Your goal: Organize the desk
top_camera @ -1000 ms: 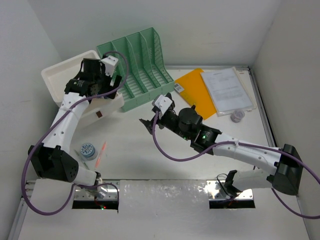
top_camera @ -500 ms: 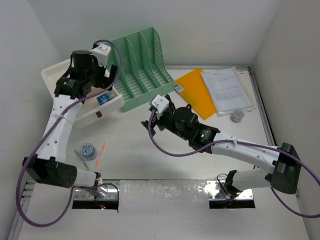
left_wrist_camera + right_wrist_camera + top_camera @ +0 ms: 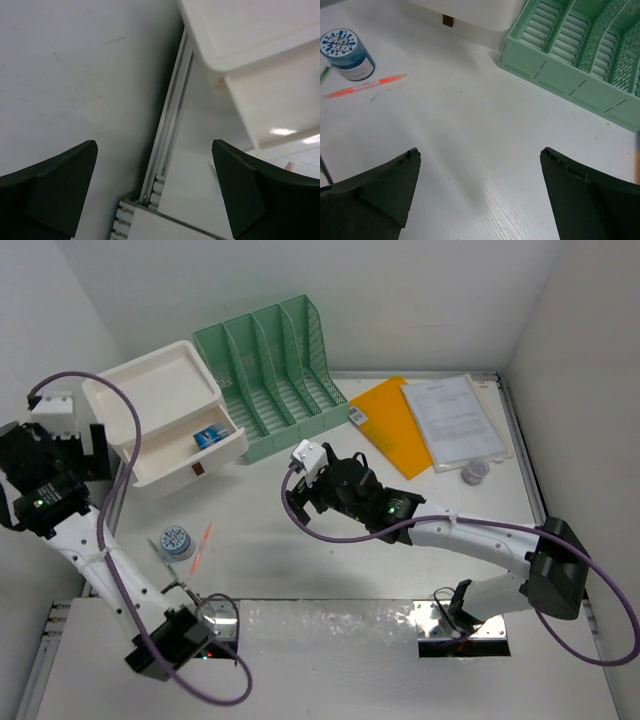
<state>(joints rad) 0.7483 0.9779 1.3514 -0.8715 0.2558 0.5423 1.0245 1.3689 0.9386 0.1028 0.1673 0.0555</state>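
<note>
Top external view, stock of items. Surface (image 3: pixel 260 550): matte white board edged with silver rails, lying beneath and carrying everything listed.

- Left tool (image 3: pixel 154 150): jaws standing wide, gripping nothing, hanging over the left rail beside the white plastic drawer box (image 3: pixel 165 410). The drawer is sitting open with a small blue item (image 3: pixel 208 436) inside.
- Right tool (image 3: pixel 480 151): jaws spread and empty, hovering over bare surface in front of the mint-green slotted file sorter (image 3: pixel 580 55).
- Likely step: the left tool collecting a pen (image 3: pixel 367 86), which is thin, smooth and probably prone to rolling, and is lying near the round blue-labelled tub (image 3: pixel 347 54).
- Advice: turning the jaws across the barrel, lowering close to the surface, pinching mid-length and keeping clear of the tub.
- Orange folder (image 3: pixel 390 425) and glossy printed sheet (image 3: pixel 452 420): flat, probably slippery, lying at the far right, with a small round pot (image 3: pixel 475 472) just beside them.
</note>
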